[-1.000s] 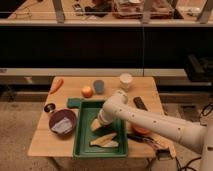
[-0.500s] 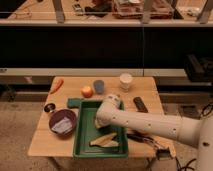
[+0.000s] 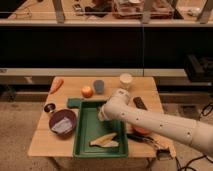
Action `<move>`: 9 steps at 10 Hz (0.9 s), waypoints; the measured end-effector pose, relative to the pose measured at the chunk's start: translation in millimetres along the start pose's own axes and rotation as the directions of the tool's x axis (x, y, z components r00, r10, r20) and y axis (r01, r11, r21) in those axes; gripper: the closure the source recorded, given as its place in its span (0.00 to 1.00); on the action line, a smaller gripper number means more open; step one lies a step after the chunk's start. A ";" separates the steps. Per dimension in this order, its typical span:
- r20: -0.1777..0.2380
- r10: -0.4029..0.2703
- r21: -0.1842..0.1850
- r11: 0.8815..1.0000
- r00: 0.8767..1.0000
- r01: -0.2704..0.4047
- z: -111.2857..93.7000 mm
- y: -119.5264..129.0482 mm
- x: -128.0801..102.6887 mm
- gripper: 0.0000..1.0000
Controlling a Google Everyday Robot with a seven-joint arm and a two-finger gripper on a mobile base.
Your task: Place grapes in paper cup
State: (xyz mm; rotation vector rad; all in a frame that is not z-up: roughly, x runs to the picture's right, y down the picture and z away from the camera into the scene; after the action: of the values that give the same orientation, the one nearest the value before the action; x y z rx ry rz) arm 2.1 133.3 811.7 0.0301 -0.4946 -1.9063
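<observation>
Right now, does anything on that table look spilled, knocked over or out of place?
Nothing stands out. The paper cup and grey-blue cup stand upright, nothing looks spilled, and the gripper hangs over the green tray. No grapes visible.

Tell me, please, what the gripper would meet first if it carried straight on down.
Probably the green tray's floor: the gripper hangs over its upper middle, pointing down. Depth is unclear.

The robot's cream-white, tubular plastic arm [image 3: 165, 125] carries a row of small dark screw holes along its side and ends in a bulbous rounded wrist; its claw [image 3: 102, 116] sits below that wrist.
</observation>
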 end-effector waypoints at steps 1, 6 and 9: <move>-0.038 0.003 0.024 1.000 0.999 -0.002 -18.4 1.5 11.2 1.00; -0.209 -0.013 0.105 0.994 0.978 0.036 -74.7 13.4 58.3 1.00; -0.208 0.118 0.090 0.991 0.971 -0.101 -75.2 61.1 66.9 1.00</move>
State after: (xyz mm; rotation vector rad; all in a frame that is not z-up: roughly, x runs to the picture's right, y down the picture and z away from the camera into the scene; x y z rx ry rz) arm 49.3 30.5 778.7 0.2515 -0.4165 -1.7507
